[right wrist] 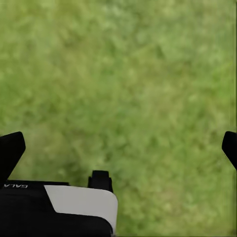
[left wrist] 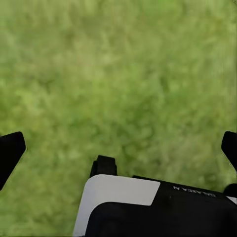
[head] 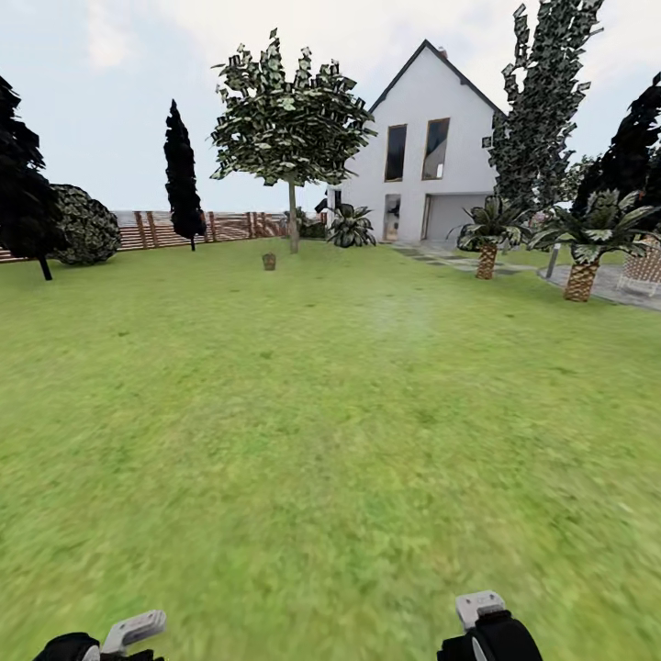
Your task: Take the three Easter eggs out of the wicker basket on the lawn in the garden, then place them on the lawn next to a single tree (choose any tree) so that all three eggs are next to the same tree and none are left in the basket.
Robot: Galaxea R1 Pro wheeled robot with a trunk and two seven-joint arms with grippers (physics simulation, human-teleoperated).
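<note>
The small brown wicker basket [head: 269, 262] stands far off on the lawn [head: 330, 413], just left of the tree [head: 293, 216] with a thin bare trunk and a round leafy crown. The Easter eggs are hidden at this distance. My left arm [head: 117, 640] and right arm [head: 487, 628] poke into the bottom edge of the head view. In the left wrist view my left gripper [left wrist: 118, 148] is open over bare grass, its dark fingertips [left wrist: 11, 150] spread wide. My right gripper [right wrist: 118, 148] is open the same way above grass, holding nothing.
A white gabled house [head: 427, 156] stands at the back right with a grey stone path [head: 606, 285] and short palms [head: 487, 243] before it. A slatted fence [head: 156, 229], a dark cypress [head: 182, 179] and a round bush [head: 84, 225] line the back left.
</note>
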